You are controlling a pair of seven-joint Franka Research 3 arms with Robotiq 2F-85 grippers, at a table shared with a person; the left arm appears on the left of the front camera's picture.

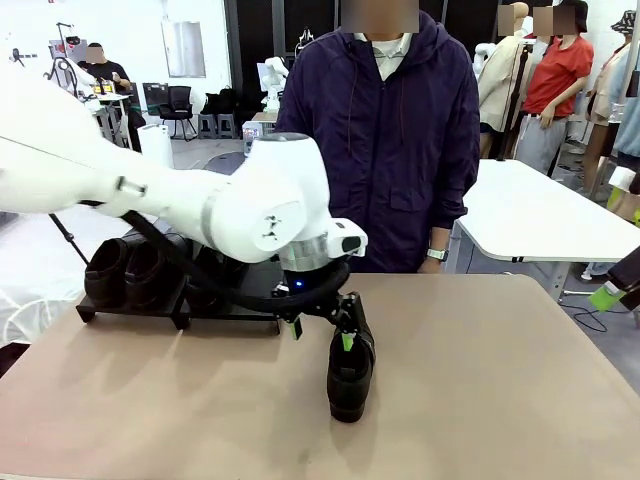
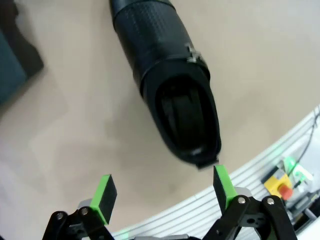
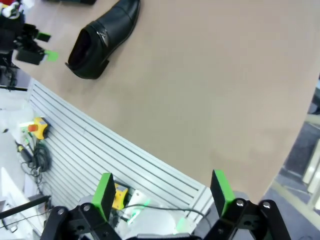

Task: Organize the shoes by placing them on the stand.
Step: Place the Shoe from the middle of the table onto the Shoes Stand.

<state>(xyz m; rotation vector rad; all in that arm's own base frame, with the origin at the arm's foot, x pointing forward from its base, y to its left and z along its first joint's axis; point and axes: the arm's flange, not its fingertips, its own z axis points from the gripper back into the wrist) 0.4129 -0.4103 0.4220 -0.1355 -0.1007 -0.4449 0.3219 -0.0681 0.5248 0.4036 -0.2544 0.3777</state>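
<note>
One shoe point(image 1: 350, 370) lies near the stand point(image 1: 180, 300); left gripper point(image 2: 162, 192) hovers wide at its heel; stiff, glossy, likely slippery, so pinch the collar; right gripper point(image 3: 162, 192) wide, empty.

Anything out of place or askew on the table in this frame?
One black glossy leather loafer sits alone on the tan table, off the low matte-black stand where other shoes rest. The left gripper is by its heel, jaws open. Nothing looks damaged.
</note>
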